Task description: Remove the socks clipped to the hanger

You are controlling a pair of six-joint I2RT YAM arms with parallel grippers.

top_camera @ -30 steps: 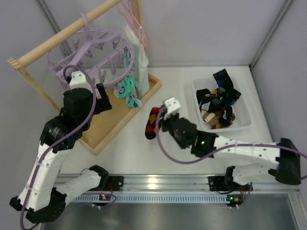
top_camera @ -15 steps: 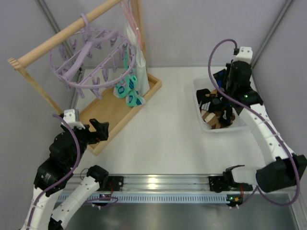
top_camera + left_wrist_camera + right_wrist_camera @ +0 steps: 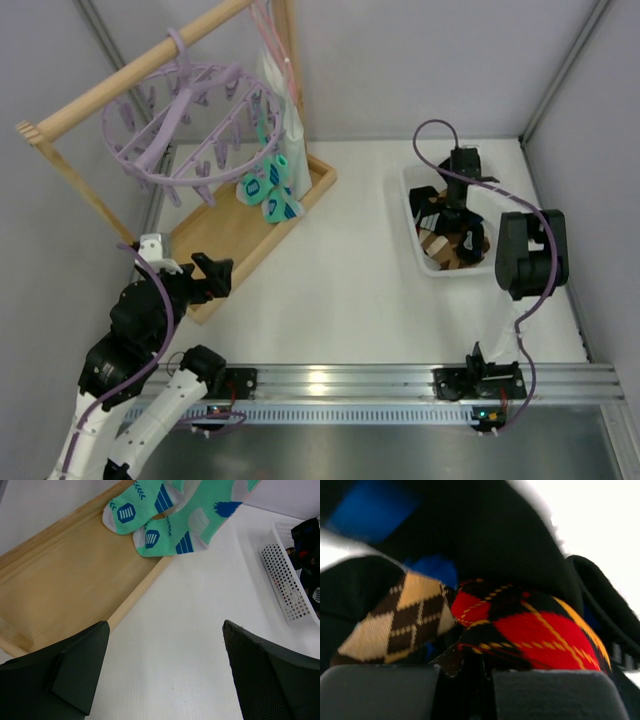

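The lavender hanger [image 3: 190, 120] hangs from a wooden rod at the back left. Mint-green socks [image 3: 268, 190] dangle from its clips over a wooden tray, and they also show in the left wrist view [image 3: 170, 525]. My left gripper [image 3: 205, 275] is open and empty, high over the white table by the tray's near edge [image 3: 165, 650]. My right gripper [image 3: 462, 198] is down in the white basket [image 3: 412, 210]. Its jaws are nearly closed on the red-black diamond-patterned sock [image 3: 535, 630], [image 3: 482, 672]. Black socks and a brown diamond-patterned sock [image 3: 395, 625] lie around it.
The wooden tray [image 3: 235, 240] lies under the hanger, seen close in the left wrist view [image 3: 65, 590]. A white cloth [image 3: 292, 125] and a thin pink hanger [image 3: 270, 35] hang on the same rod [image 3: 110, 90]. The basket's wall shows in the left wrist view [image 3: 287, 585].
My right arm carried the diamond-patterned sock from the table to the basket and has now lowered into it. My left arm drew back from the hanger to the tray's near edge.
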